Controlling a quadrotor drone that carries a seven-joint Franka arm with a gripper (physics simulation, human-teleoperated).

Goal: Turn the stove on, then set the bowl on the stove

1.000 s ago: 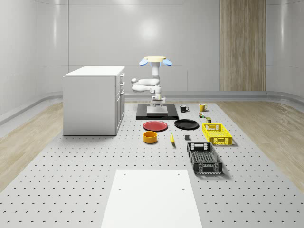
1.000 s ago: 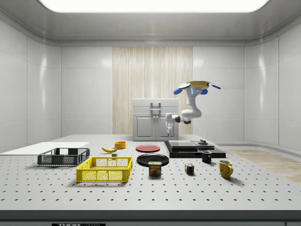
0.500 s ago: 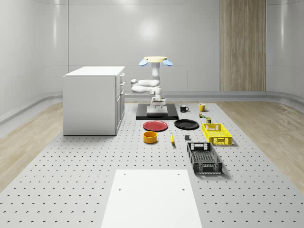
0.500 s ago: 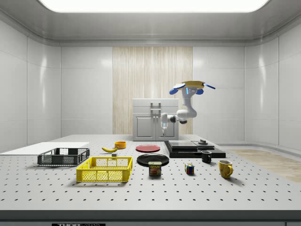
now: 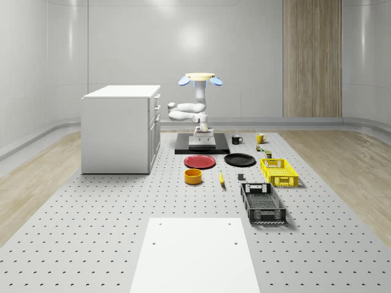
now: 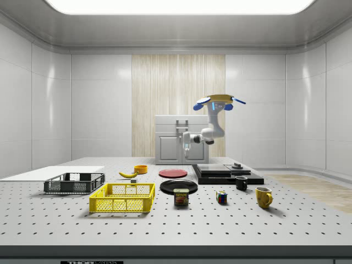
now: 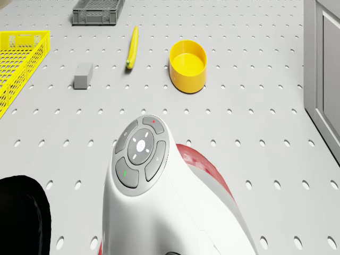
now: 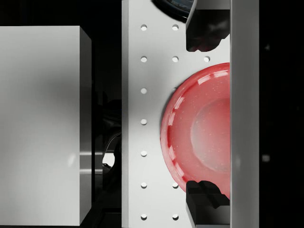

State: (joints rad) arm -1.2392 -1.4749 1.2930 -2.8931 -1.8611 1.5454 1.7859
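The black stove (image 5: 202, 147) lies flat on the table, with a small knob (image 6: 237, 165) on its top. A yellow bowl (image 5: 193, 176) stands upright on the table past the red plate (image 5: 200, 162), well apart from the stove; it is also in the drone view (image 7: 188, 66). The drone (image 6: 219, 100) hovers above the stove's plate-side part. My gripper (image 6: 187, 148) hangs in the air just off the stove's edge, pointing down over the red plate (image 8: 199, 133). Both fingers (image 8: 206, 35) stand wide apart, so the gripper (image 8: 209, 114) is open with nothing held.
A white cabinet (image 5: 119, 128) stands beside the stove. A black plate (image 5: 239, 160), banana (image 7: 132, 48), grey block (image 7: 83, 75), yellow basket (image 5: 279, 172), dark basket (image 5: 263, 203), two mugs (image 5: 237, 139) and small items lie around. A white board (image 5: 194, 256) lies at the near end.
Drone and arm have shifted toward the side view's left, carrying the gripper from above the stove out past its edge over the red plate. The objects have not moved.
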